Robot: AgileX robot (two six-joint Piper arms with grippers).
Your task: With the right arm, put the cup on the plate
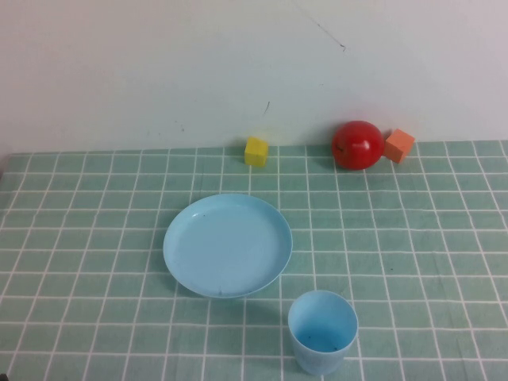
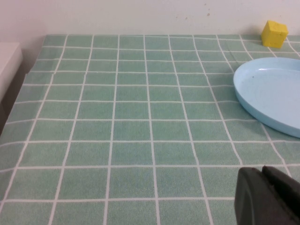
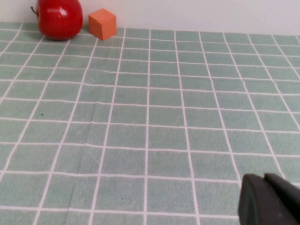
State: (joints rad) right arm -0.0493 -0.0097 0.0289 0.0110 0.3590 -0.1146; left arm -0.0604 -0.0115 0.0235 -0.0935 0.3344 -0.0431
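Cup [image 1: 322, 331]: small light blue tumbler, standing upright and mouth-up on the green checked tablecloth [image 1: 95, 238], at the near edge of the high view, right of centre. Nothing is gripping it; it is sitting apart from the plate, just beside that plate's near-right rim.

Plate [image 1: 228, 244]: round, light blue, shallow rim, lying flat at mid-table, nothing resting on it. It is also showing in the left wrist view [image 2: 274, 93].

Right gripper [image 3: 271, 200]: dark fingers showing only in a corner of the right wrist view, pressed together, clenched on nothing. It is hovering over bare tablecloth, well apart from the apple and the orange cube; neither cup nor plate is showing in that view.

Left gripper [image 2: 268, 197]: dark fingers in a corner of the left wrist view, lying close together with no gap showing, holding nothing, over cloth near the plate's rim.

Yellow cube [image 1: 256, 151]: sitting at the far edge against the white wall [image 1: 159, 63], beyond the plate.

Red apple [image 1: 357, 145]: resting by the wall, far right.

Orange cube [image 1: 399, 145]: just beside the apple, on its right; whether touching cannot be told.
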